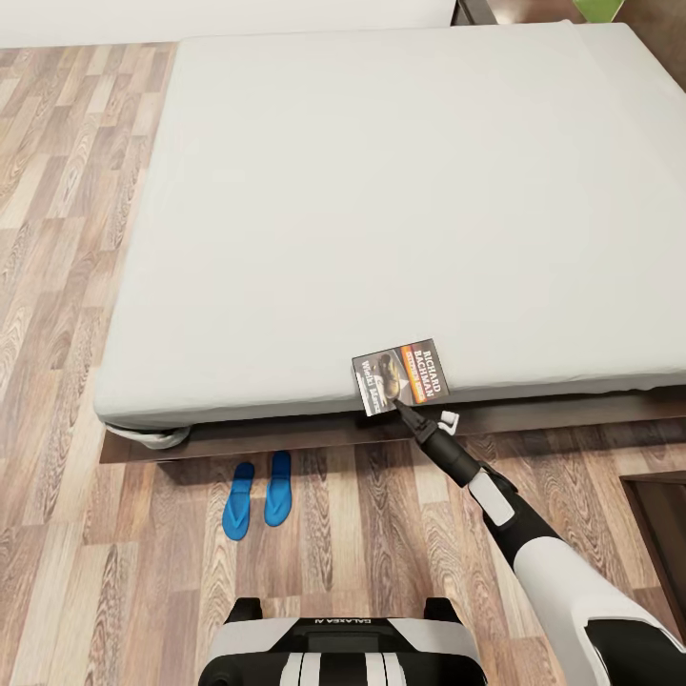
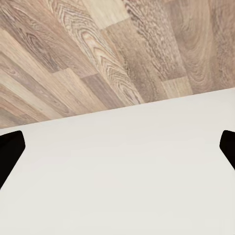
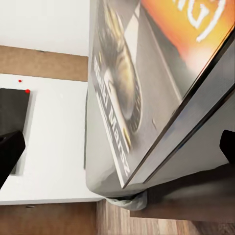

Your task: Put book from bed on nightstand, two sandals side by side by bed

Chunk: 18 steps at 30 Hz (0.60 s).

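Note:
The book, dark grey with an orange band, lies at the front edge of the bed's pale mattress. My right gripper is at the book's near edge, open, its dark fingers not yet touching the cover's lower edge. In the right wrist view the book looms very close between the widely spread fingers of the right gripper. The two blue sandals lie side by side on the floor by the bed frame. My left gripper is open over wood floor and a plain white surface.
The bed's dark wooden frame juts out under the mattress. A dark-brown cabinet corner, likely the nightstand, stands at the right by the bed's corner. Wood-plank floor stretches along the bed's left side and in front of it.

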Tool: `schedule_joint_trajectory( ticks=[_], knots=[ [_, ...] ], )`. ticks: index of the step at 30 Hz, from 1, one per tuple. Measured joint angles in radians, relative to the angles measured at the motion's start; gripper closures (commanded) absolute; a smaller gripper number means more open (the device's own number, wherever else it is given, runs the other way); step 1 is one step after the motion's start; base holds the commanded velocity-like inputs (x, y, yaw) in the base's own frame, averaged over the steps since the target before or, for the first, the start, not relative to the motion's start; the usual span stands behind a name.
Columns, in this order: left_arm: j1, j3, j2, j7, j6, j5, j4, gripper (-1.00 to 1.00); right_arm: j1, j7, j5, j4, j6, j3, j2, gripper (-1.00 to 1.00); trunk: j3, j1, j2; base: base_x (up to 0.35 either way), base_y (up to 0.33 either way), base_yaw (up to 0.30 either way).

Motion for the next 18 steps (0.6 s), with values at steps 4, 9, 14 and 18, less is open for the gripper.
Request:
schedule_joint_trajectory(
  ticks=[4, 9, 14, 18],
  knots=[
    [0.000, 0.000, 0.000, 0.000, -0.001, 0.000, 0.000, -1.00, 0.000, 0.000, -0.006, 0.005, -0.001, 0.000, 0.003, -1.00, 0.000, 0.000, 0.000, 0.000, 0.000, 0.000],
    [0.000, 0.000, -0.001, 0.000, 0.000, 0.000, 0.000, -1.00, 0.000, -0.001, -0.010, 0.018, -0.001, -0.002, 0.005, -1.00, 0.000, 0.000, 0.000, 0.000, 0.000, 0.000],
    [0.000, 0.000, -0.001, 0.000, 0.000, 0.000, 0.000, -1.00, 0.000, -0.001, -0.011, 0.024, -0.001, -0.002, 0.005, -1.00, 0.000, 0.000, 0.000, 0.000, 0.007, 0.000],
    [0.000, 0.000, 0.000, 0.000, 0.000, 0.000, 0.000, -1.00, 0.000, -0.001, -0.012, 0.026, -0.001, -0.003, 0.006, -1.00, 0.000, 0.000, 0.000, 0.000, 0.064, 0.000]
  ],
)
